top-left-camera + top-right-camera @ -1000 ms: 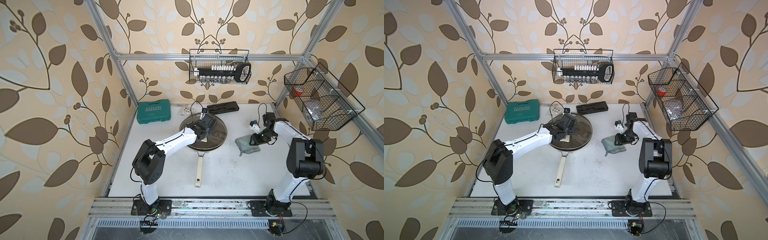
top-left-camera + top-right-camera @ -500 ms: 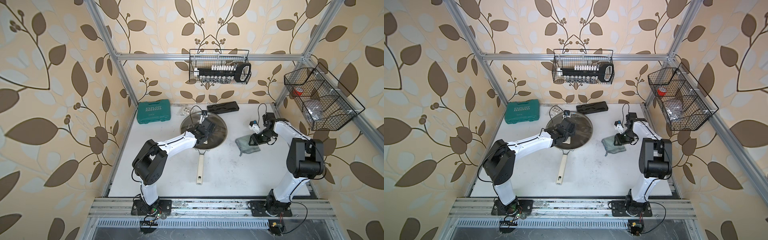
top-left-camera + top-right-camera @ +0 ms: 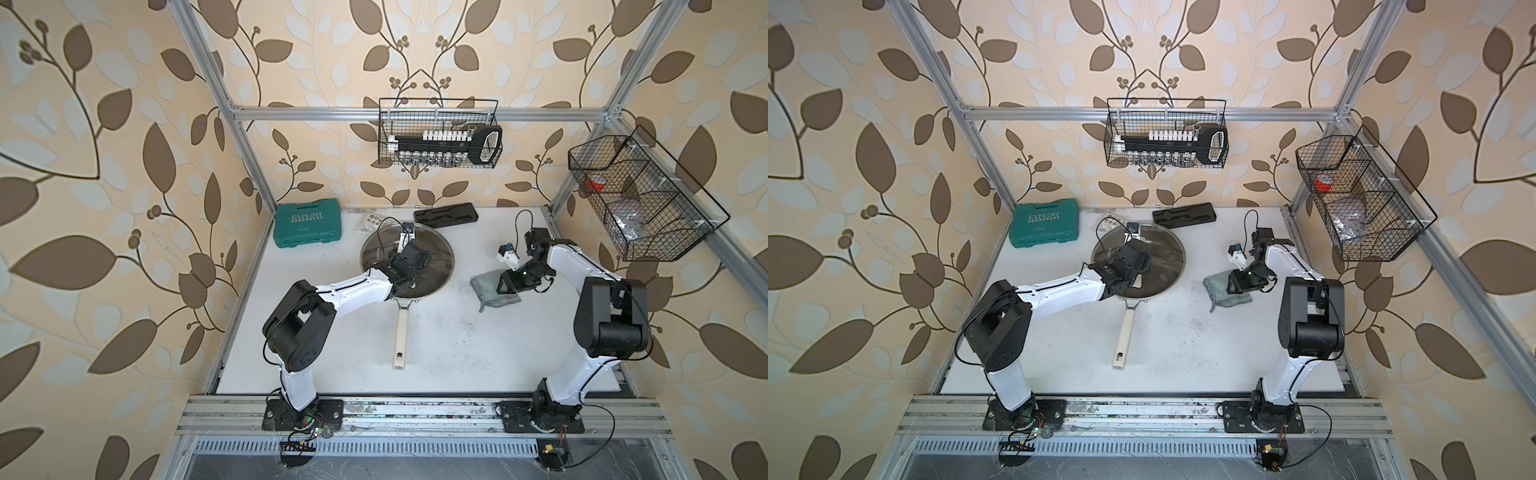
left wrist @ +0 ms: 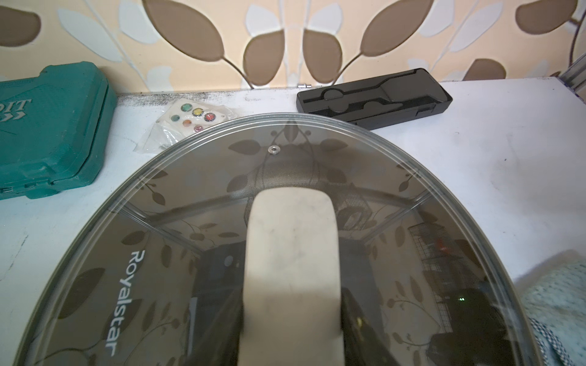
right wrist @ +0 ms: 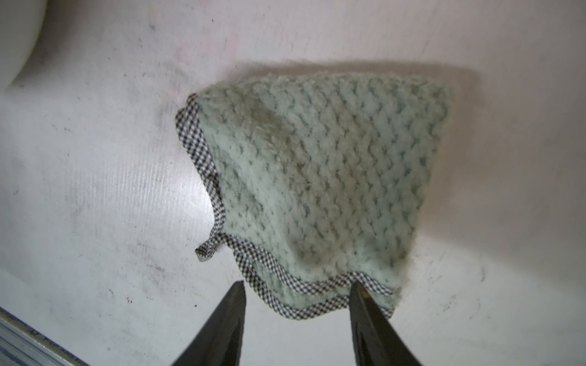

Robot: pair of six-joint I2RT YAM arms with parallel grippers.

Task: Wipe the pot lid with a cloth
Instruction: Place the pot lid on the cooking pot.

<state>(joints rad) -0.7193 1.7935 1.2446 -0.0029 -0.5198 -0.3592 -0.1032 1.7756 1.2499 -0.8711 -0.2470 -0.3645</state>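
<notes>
Currently: lid gripped, cloth lying loose

Your left gripper [image 3: 415, 259] is clamped on the lid [image 3: 438, 249] at its cream handle [image 4: 291, 253], over the pan [image 3: 400, 332] in the middle of the table [image 3: 457, 353]. You see the fingers themselves only as dark blurs beside the handle. In the left wrist view the handle's near end runs, blurred, off the frame edge. In both top views the gripper's black body covers the lid's middle. The pan's bowl is hidden under the glass, so only a dark rim and its stick handle show. You cannot tell whether the lid rests on the pan or hangs just clear of it.

Your right gripper [image 5: 298, 285] stands released, jaws apart, over the cloth [image 5: 317, 174], which lies on the table near the lid, on its right. One fingertip [image 5: 358, 291] is above the checked hem and the other sits just off the edge. In both top views this gripper hides the cloth's right side. The left wrist view catches only a corner of the cloth, cut off by the frame.
</notes>
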